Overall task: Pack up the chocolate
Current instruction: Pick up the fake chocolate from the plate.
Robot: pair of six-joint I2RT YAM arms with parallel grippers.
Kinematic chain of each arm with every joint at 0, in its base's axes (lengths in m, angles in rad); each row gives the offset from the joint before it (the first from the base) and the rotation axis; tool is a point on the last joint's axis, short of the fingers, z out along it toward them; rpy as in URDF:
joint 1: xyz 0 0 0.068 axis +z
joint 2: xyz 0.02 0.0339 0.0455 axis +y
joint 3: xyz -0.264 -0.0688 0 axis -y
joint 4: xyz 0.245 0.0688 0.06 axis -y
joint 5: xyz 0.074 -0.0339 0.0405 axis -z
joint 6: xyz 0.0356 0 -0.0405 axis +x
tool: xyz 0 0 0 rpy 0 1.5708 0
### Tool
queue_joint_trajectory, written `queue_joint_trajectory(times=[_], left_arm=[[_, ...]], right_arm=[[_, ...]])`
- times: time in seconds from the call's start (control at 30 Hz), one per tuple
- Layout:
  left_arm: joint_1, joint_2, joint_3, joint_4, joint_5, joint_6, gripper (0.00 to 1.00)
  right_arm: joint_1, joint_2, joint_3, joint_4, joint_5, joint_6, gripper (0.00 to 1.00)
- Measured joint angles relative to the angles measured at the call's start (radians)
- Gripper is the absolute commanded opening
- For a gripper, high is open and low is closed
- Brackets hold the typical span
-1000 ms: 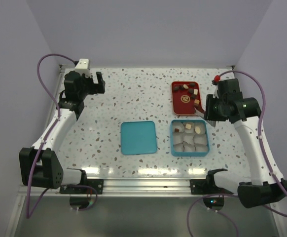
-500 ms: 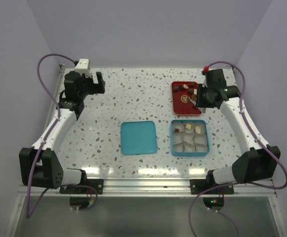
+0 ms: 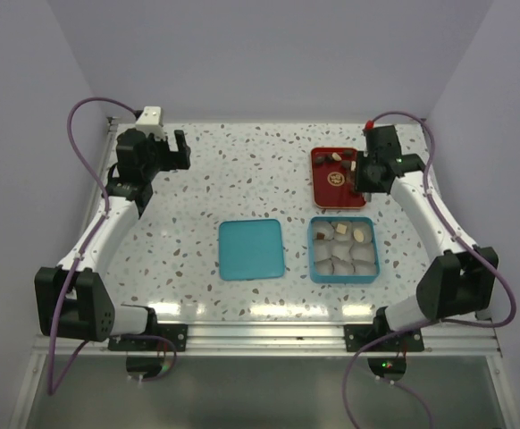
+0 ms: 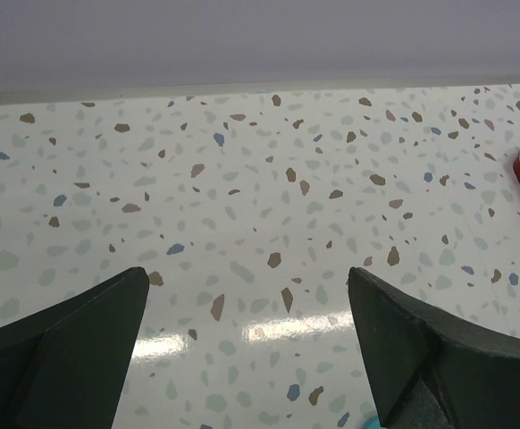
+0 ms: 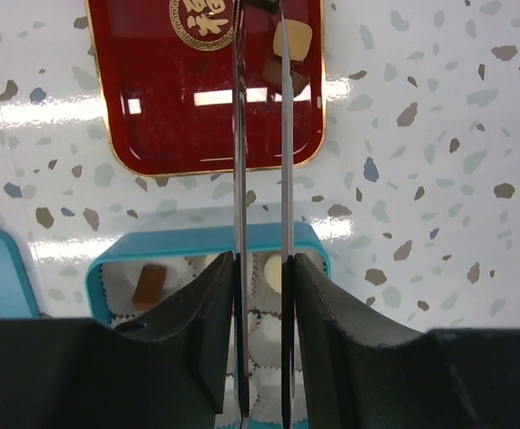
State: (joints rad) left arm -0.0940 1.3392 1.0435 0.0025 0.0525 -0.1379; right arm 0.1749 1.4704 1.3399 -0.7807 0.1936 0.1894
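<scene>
Brown and cream chocolate (image 3: 335, 158) is seen from above in two places: several pieces lie at the far end of the red tray (image 3: 322, 195), and a few are already seated in the paper cups (image 3: 340, 264) of the teal box (image 3: 310, 255) just beside its near rim, while the lid (image 3: 251, 248) is laid well apart to the left. The right gripper (image 3: 364, 175) is poised over the tray's right side, so a pick is judged to be in hand. The left gripper (image 3: 178, 149) is parked at the far left. In the left wrist view its fingers (image 4: 72, 349) are spread wide over bare table (image 4: 242, 179), with nothing between them. In the right wrist view thin blades (image 5: 239, 134) are held narrowly apart beside a brown piece (image 5: 278, 76) and a cream piece (image 5: 292, 37) near the tray's right rim. Whether anything is pinched at their tips cannot be told. A lift clear of the gilt rim and a short carry to an unfilled cup are called for next, and free room is judged ample.
</scene>
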Motion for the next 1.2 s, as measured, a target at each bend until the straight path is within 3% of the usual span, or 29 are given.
queue_joint_trajectory(times=[0.93, 1.2], left_arm=[[0.000, 0.005, 0.000, -0.002, 0.000, 0.000, 1.00], [0.000, 0.005, 0.000, -0.002, 0.000, 0.000, 1.00]], right_arm=[[0.000, 0.105, 0.000, 0.113, 0.029, 0.038, 0.37], [0.000, 0.113, 0.000, 0.117, 0.029, 0.045, 0.33]])
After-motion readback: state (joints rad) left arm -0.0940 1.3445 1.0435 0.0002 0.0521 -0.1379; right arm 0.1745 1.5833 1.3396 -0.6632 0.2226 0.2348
